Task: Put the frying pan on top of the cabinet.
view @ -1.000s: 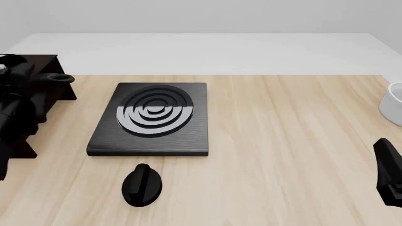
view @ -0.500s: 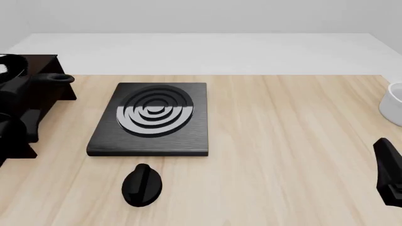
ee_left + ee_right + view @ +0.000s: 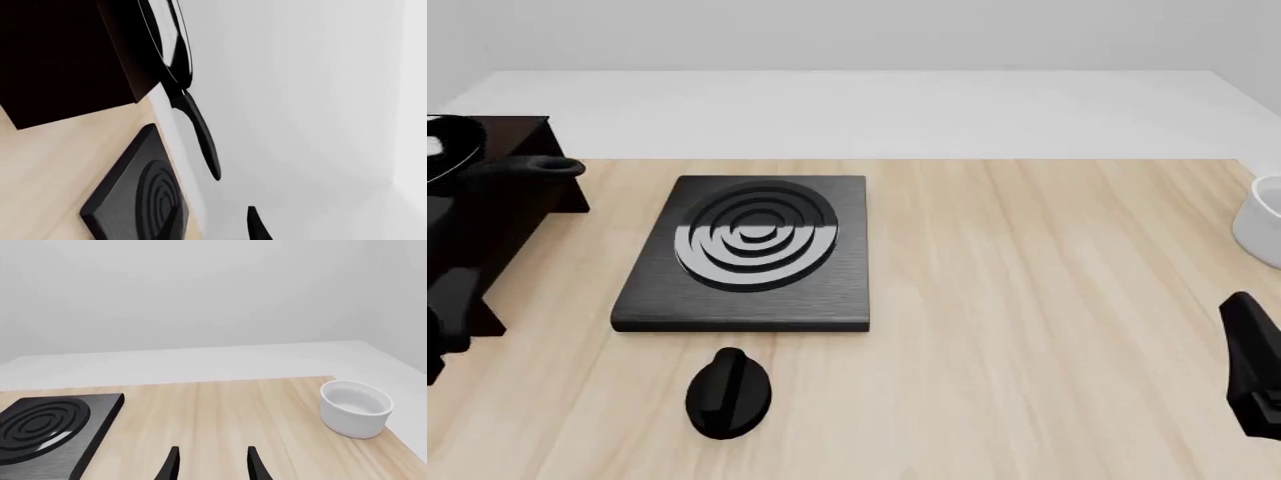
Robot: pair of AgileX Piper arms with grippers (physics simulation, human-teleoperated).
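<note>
Right gripper [image 3: 211,465] idle near table edge, fingers spread, holding nothing. Left gripper [image 3: 257,227]: both fingertips visible, spread apart; gripping nothing seen. Round black frying pan with pale rim [image 3: 451,150] sitting on flat top of tall dark brown wooden cabinet [image 3: 507,215], straight handle overhanging toward square black stove plate [image 3: 747,255]. Placement looks done. Best to back left arm straight away, clear of handle.

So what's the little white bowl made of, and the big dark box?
The white bowl looks like glazed ceramic, smooth and evenly white with a thick rim, though it could be plastic. The dark box, the cabinet, looks like very dark brown wood with a matte finish; no grain shows, so that is a guess.
</note>
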